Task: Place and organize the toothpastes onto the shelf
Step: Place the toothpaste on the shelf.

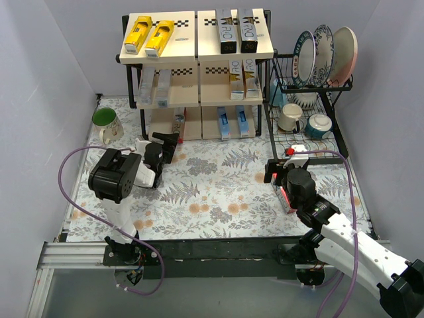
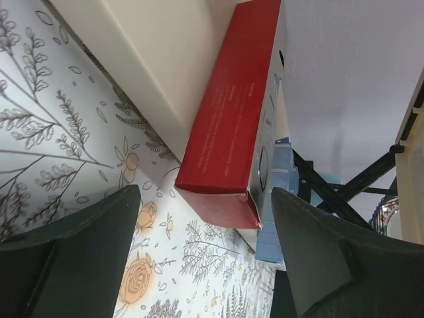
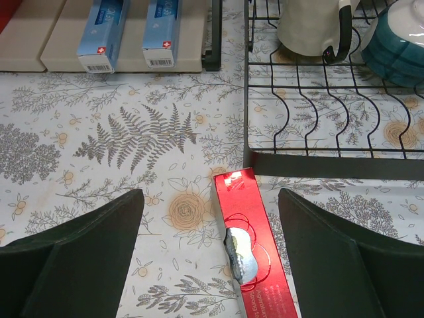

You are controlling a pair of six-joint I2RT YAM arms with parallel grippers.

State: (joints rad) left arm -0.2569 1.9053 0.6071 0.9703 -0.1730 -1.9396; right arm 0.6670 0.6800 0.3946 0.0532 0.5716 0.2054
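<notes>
Toothpastes (image 1: 159,38): eleven boxes already lie on the shelf (image 1: 184,48), mostly in pairs, and one more lies on the table (image 1: 218,192).
Top tier: two yellow boxes on the left, two dark ones on the right.
Middle tier: two silver-grey boxes on the left, two gold-and-white ones on the right.
Bottom tier: one shelved red box (image 2: 225,126) on the left, two blue boxes (image 3: 103,33) on the right.
Loose red box (image 3: 248,245): it lies flat on the table with its far end just beside the base bar of the dish rack (image 3: 318,164).
Left gripper (image 2: 205,195): your fingers are apart and hold nothing. The near end of the shelved red box sits just ahead of the gap, touching neither finger.
Right gripper (image 3: 211,195): your fingers are spread wide and empty, above the loose red box, which sits a little right of centre.
Step in hand: it looks like closing the left gripper on the shelved red box to adjust it, while the right gripper waits.
Risk on the right: the dish rack bar is close, so a finger coming down off-centre could strike it or push the box against it.
Risk of tilt: grip near one end and the long box may droop and catch the shelf.
Risk on the left: moving sideways while this close could clip the shelved red box and skew it.
Risk of crushing: the card is thin, so a hard squeeze may dent it.
</notes>
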